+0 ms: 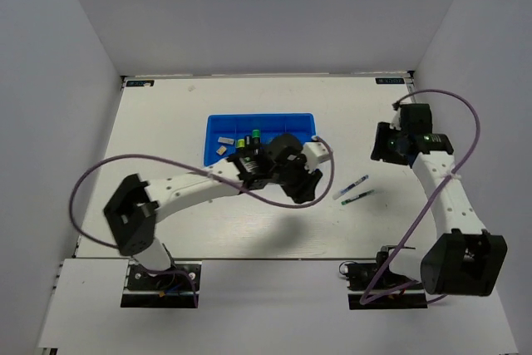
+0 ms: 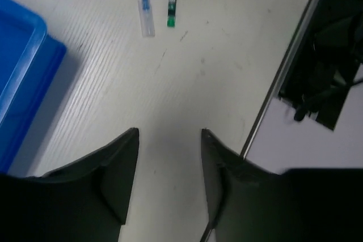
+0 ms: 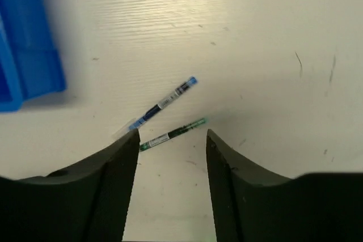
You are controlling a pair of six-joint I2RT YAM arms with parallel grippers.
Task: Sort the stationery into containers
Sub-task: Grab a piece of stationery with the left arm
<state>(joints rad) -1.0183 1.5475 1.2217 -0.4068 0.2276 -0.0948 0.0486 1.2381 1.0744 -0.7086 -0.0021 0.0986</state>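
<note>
Two thin pens are left out on the surface [image 1: 166,122]: a blue pen [image 3: 161,104] and a green pen [image 3: 184,128]. They lie side by side, almost parallel and just apart, well to the right of the blue tray [image 1: 260,117]. The tray already holds grey erasers [image 1: 223,142] and short markers [image 1: 249,137] in its far compartments. The left gripper [image 2: 170,135] is spread with nothing between its fingers. It sits just off the tray's right end and faces the pens. The right gripper [image 3: 172,138] is also spread and empty, and it hovers behind and to the right of the pens. The main risk is probably that both arms are aimed at the same pair, so if both close in they could knock together or sweep the pens aside. The pens are also slim, flat on the surface and close neighbours. A closing gripper could catch both, pinch only a tip, or roll one away. A pen held off-centre may tilt and land across a rib rather than inside a compartment.
</note>
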